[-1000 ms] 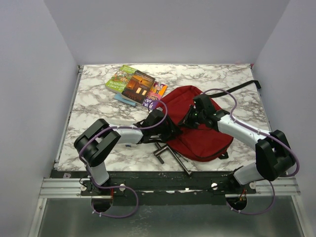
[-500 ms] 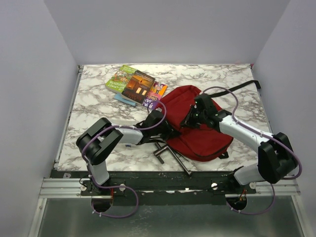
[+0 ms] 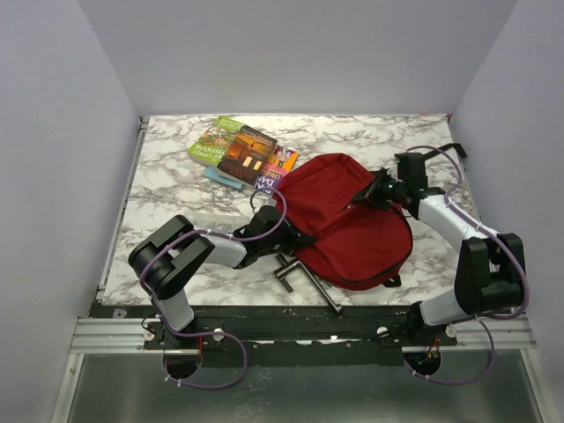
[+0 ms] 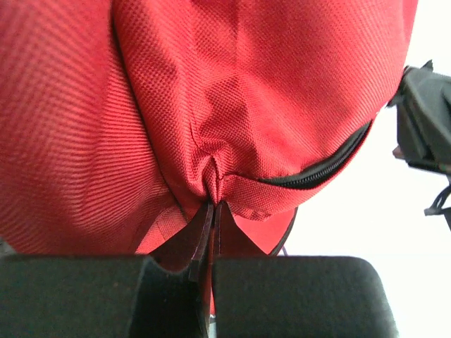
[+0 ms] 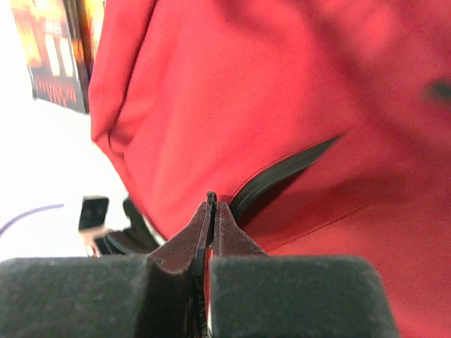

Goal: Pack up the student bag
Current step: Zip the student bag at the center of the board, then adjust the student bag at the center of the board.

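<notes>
The student bag (image 3: 352, 231), a big dark-red backpack, lies on the marble table right of centre. My left gripper (image 3: 298, 238) is shut on a pinch of red fabric (image 4: 213, 201) at the bag's left edge, just beside the end of the black zipper (image 4: 320, 167). My right gripper (image 3: 377, 190) is over the bag's far right part, shut on a pinch of red fabric (image 5: 210, 200) where the zipper (image 5: 282, 174) runs off to the right. Red cloth fills both wrist views. The bag's inside is hidden.
A stack of books (image 3: 245, 154) lies at the far left of the bag and also shows as books (image 5: 49, 49) in the right wrist view. A grey metal bar piece (image 3: 304, 278) lies at the near edge. A black strap (image 3: 439, 153) trails to the far right.
My left gripper went from open to shut on the bag's edge. My right gripper has moved right and farther away with the pinch of fabric, and the bag has kept about the same width.
</notes>
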`<state>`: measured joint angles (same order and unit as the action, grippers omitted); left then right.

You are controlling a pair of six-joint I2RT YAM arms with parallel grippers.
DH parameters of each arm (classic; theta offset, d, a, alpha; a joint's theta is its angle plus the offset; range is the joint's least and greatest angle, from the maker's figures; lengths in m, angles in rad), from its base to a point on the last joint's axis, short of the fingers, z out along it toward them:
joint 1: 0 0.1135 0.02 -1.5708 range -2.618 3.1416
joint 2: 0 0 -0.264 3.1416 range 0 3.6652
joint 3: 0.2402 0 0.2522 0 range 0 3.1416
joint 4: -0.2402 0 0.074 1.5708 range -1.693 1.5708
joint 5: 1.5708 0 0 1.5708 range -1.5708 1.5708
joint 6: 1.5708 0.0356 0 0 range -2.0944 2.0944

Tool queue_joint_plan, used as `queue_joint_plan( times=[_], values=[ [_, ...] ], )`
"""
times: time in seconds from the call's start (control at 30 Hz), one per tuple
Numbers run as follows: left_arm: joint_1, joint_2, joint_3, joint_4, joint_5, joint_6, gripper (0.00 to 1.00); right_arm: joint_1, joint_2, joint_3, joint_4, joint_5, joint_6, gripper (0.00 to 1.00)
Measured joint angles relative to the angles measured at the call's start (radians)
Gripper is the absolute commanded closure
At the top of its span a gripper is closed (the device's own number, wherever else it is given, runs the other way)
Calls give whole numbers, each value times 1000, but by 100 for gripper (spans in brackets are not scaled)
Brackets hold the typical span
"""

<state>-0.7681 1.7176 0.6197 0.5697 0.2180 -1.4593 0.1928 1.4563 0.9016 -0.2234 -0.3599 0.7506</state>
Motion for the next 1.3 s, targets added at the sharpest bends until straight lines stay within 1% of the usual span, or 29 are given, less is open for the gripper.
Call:
queue_joint_plan(
  times=[0.13,0.23,0.3,0.43,0.47,0.53,0.6,0.67,0.73,0.77,0.8,0.87,0.9,0.97,1.1,1.13,1.2,1.27,1.3],
  values=[
    [0,-5,-19,-8,-10,0,100,-170,46,0,59,-40,-2,99],
    [-3,-7,-24,-18,-11,0,100,-271,77,0,95,-53,-13,99],
    [-6,-9,-21,-18,-13,2,100,-304,111,0,100,-56,-29,99],
    [-13,-14,-5,-34,-15,26,100,-313,219,52,80,-54,-99,98],
    [-14,-14,4,-41,-13,40,100,-313,240,73,68,-50,-119,89],
    [-16,-12,30,-60,-1,69,100,-308,251,101,31,-19,-161,63],
    [-19,-2,66,-88,24,106,100,-288,233,125,-7,56,-198,48],
    [-20,25,107,-103,57,133,100,-266,187,130,-38,131,-229,36],
    [-21,58,144,-113,89,149,100,-230,114,128,-85,186,-246,25],
    [-21,69,159,-116,103,156,99,-217,75,124,-98,206,-250,22],
    [-21,79,167,-117,113,159,97,-204,33,114,-105,221,-254,20],
    [-18,82,170,-123,122,165,88,-200,-41,89,-121,246,-255,18],
    [-14,82,170,-124,130,172,81,-212,-70,71,-125,255,-251,16],
    [-3,79,169,-128,150,188,71,-242,-102,42,-134,271,-245,15],
    [10,44,153,-150,183,222,51,-383,-142,-37,-211,270,-197,15],
    [12,29,148,-156,193,240,44,-413,-148,-54,-237,269,-189,15],
    [17,-7,143,-165,214,264,35,-446,-162,-82,-272,270,-180,18],
    [18,-44,143,-176,241,298,25,-447,-177,-105,-292,269,-183,27],
    [20,-55,143,-179,249,307,21,-447,-180,-107,-301,269,-188,28]
  ],
)
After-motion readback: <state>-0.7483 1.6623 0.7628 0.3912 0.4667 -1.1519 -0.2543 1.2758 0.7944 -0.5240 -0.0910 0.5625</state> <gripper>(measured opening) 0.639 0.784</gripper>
